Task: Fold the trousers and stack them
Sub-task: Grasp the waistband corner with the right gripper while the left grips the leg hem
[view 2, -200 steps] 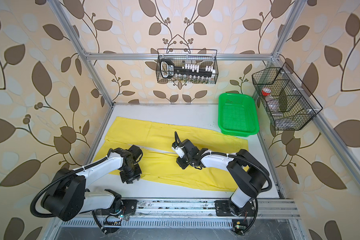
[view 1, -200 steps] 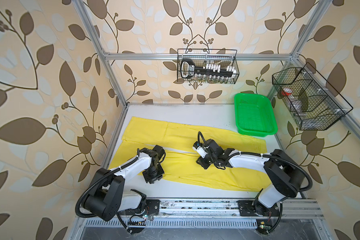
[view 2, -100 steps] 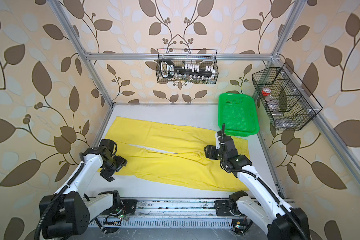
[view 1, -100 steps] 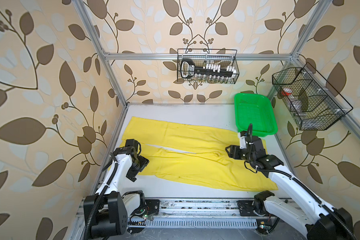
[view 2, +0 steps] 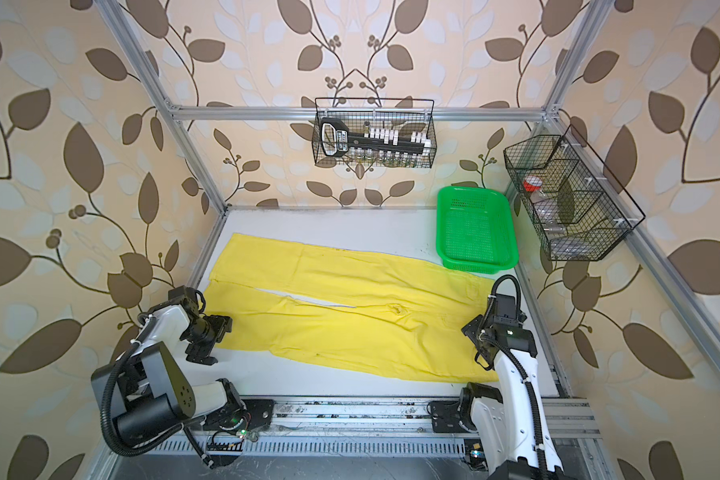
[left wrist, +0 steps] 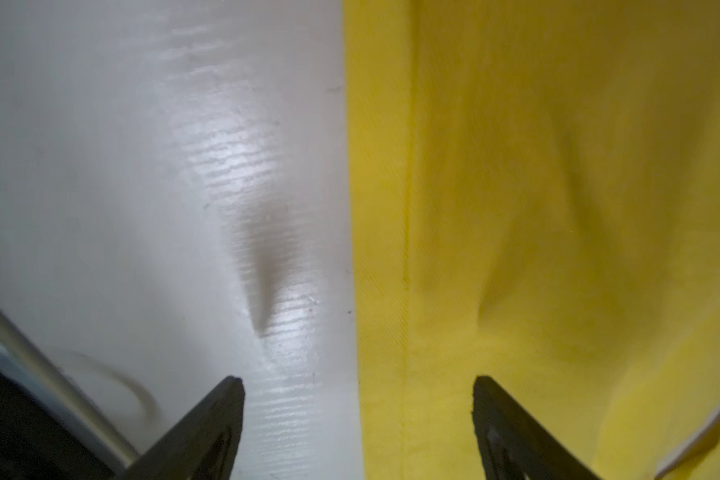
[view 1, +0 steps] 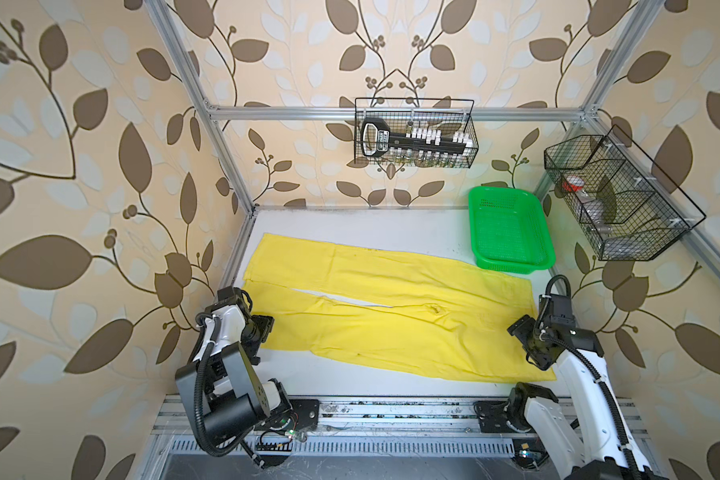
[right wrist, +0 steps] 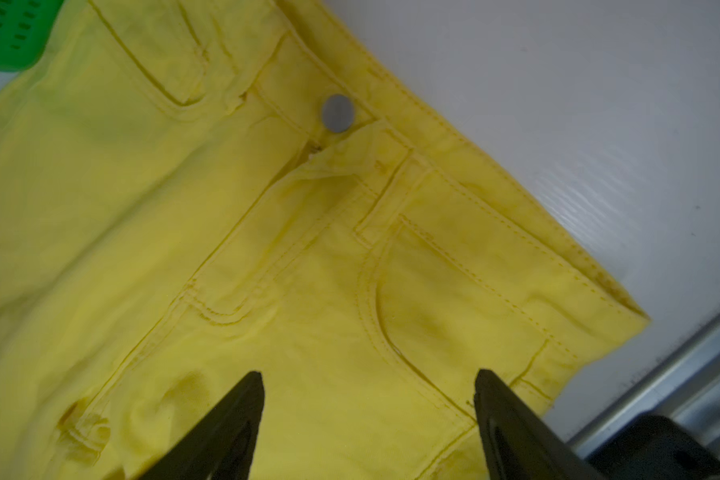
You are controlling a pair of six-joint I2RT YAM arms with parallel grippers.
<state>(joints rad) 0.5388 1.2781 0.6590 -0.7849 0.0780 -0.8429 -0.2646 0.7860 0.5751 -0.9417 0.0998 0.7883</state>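
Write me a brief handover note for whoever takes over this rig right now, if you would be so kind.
Left pincer: open, empty, at the hem of the near leg.
Right pincer: open, empty, above the front pocket by the waistband.
Yellow trousers: spread flat, front up, on the white table, waist end beside the green mesh basket.
Done: laid out.
To do: every fold, then stacking.

Since 1 s ago: left gripper (left wrist: 358, 380) has left mid-leg and moved out to the hem (left wrist: 381, 208) of the trousers (view 1: 391, 320). Its fingers (left wrist: 208, 424) are now spread wide, one over bare table (left wrist: 142, 166). Right gripper (right wrist: 368, 374) has left the crotch and moved back over the waistband (right wrist: 495, 232) (button (right wrist: 337, 113) in wrist view), also wider.
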